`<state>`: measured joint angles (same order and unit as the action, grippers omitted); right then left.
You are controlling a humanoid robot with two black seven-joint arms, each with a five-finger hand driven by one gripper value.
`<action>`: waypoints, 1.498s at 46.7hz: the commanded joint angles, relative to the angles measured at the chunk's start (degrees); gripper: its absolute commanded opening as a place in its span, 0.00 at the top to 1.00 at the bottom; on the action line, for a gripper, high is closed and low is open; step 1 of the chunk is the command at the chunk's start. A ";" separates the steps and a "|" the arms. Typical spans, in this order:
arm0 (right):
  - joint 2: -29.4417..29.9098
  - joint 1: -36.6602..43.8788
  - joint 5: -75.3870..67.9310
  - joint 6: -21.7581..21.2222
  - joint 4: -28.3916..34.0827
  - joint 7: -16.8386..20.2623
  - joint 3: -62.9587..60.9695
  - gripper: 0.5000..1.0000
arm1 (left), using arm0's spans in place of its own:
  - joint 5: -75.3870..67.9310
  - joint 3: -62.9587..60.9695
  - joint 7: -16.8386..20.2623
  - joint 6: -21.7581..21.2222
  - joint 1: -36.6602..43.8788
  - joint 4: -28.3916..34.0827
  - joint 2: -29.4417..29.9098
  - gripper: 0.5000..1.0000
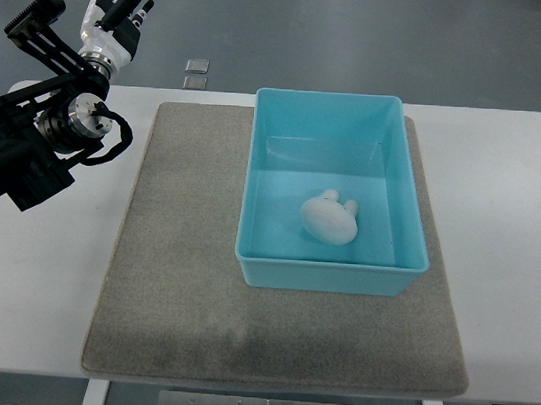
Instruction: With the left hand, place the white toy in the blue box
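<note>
The grey mat [179, 279] runs nearest the camera, its front edge almost at the near rim of the white desk [508, 264], and on its right half stands the blue box [257, 211]. The white toy [329, 218] lies inside that box, on the floor of it, in the nearer part and a little right of centre, clear of all four walls. Two small knobs at its far right end point away from the camera; the rounded body slants from near-left to far-right, so its long axis is roughly diagonal to the box sides.

The left robot hand [120, 15] is up in the far left corner of the view, past the desk's far edge and well apart from the box. Its fingers [135, 2] point away and look loosely extended, side by side, with nothing between them. The toy lies down and to the right of it, across the bare left part of the mat and over the box's left wall. No right arm shows.

Judging by how things lie, the placing looks done: the toy rests in the box and the hand is clear of it. What remains, if anything, is only parking the arm
</note>
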<state>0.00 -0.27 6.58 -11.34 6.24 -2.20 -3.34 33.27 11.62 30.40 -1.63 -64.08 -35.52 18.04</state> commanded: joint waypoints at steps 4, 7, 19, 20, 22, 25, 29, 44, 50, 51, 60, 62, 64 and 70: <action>0.00 0.00 0.01 0.00 0.00 0.00 0.00 0.13 | -0.75 -0.11 0.09 0.92 0.10 0.54 0.15 0.01; 0.00 0.00 0.01 0.00 0.00 0.00 0.00 0.13 | -0.75 -0.20 0.09 0.49 0.36 0.45 -0.02 0.01; 0.00 0.00 -0.08 0.00 0.00 0.00 0.00 0.13 | -0.66 -1.61 -0.70 1.54 2.29 -1.74 0.15 0.01; 0.00 0.00 0.01 0.00 0.00 0.00 0.00 0.13 | -0.23 -1.34 -0.78 2.06 2.29 -2.44 0.24 0.01; 0.00 0.00 0.01 0.00 0.00 0.00 0.00 0.13 | 0.48 -0.55 -1.31 3.47 2.47 -3.76 0.33 0.01; 0.00 0.00 0.01 0.00 0.00 0.00 0.00 0.13 | 0.57 1.11 -2.71 4.53 3.69 -4.65 0.51 0.01; 0.00 0.00 0.01 0.00 0.00 0.00 0.00 0.13 | 0.57 5.59 -5.35 4.44 5.10 -4.82 0.51 0.01; 0.00 0.00 0.01 0.00 0.00 0.00 0.00 0.13 | 0.39 11.31 -11.07 7.51 8.97 -4.65 0.51 0.01; 0.00 0.00 0.01 0.00 0.00 0.00 0.00 0.13 | 0.04 14.65 -10.98 8.75 10.55 -4.65 0.42 0.01; 0.00 0.00 0.01 0.00 0.00 0.00 0.00 0.13 | -0.05 15.09 -10.98 8.75 10.64 -4.65 0.42 0.01; 0.00 0.00 0.01 0.00 0.00 0.00 0.00 0.13 | -0.22 16.06 -10.89 9.01 11.08 -4.74 0.07 0.01; 0.00 0.00 0.01 0.00 0.00 0.00 0.00 0.13 | -0.22 16.50 -10.89 9.18 11.17 -4.74 0.07 0.01; 0.00 0.00 0.01 0.00 0.00 0.00 0.00 0.13 | -0.49 17.20 -10.89 9.36 11.61 -4.74 0.07 0.01; 0.00 0.00 0.01 -0.44 0.52 0.00 -0.17 0.13 | -0.75 18.96 -10.89 9.54 12.75 -4.82 -0.02 0.01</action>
<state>0.00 -0.26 6.59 -11.34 6.24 -2.20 -3.38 32.57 30.08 19.52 7.94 -51.63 -40.28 18.03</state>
